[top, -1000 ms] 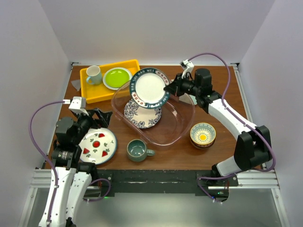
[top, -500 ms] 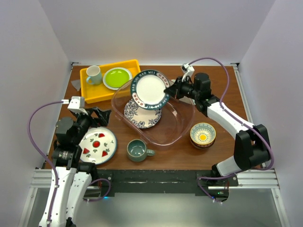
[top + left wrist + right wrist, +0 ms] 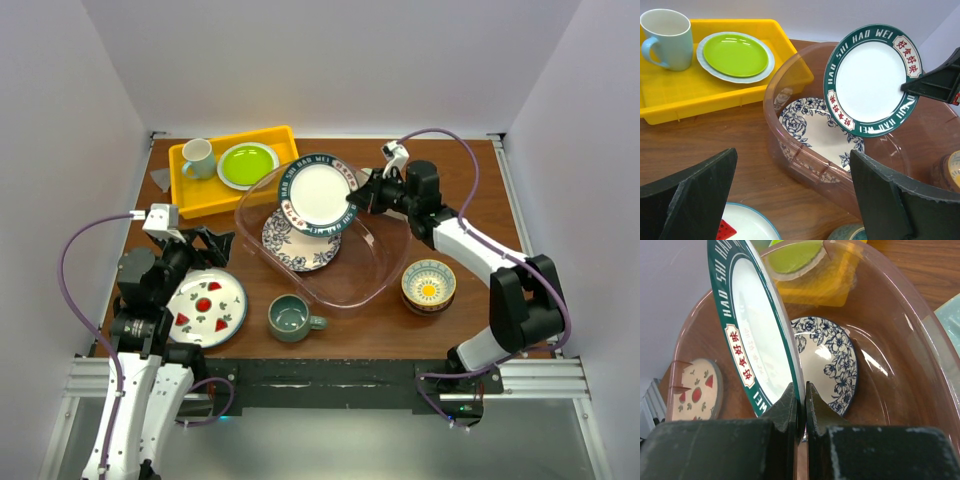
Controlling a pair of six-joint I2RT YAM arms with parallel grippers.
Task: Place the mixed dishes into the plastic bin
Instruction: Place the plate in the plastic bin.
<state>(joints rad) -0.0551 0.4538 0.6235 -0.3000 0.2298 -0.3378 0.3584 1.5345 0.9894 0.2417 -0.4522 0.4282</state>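
Right jaws, clamped on the edge of the green-rimmed plate, have eased it slightly further over the plastic bin below them, release likely near; left jaws gape wide, empty.

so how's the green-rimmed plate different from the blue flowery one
The green-rimmed plate has a dark green band with lettering; the blue flowery plate has blue flowers around its rim. The green-rimmed plate stands tilted on edge, pinched at its rim by the right gripper, while the blue flowery plate lies flat and free on the floor of the bin. Both are round with plain white centres.
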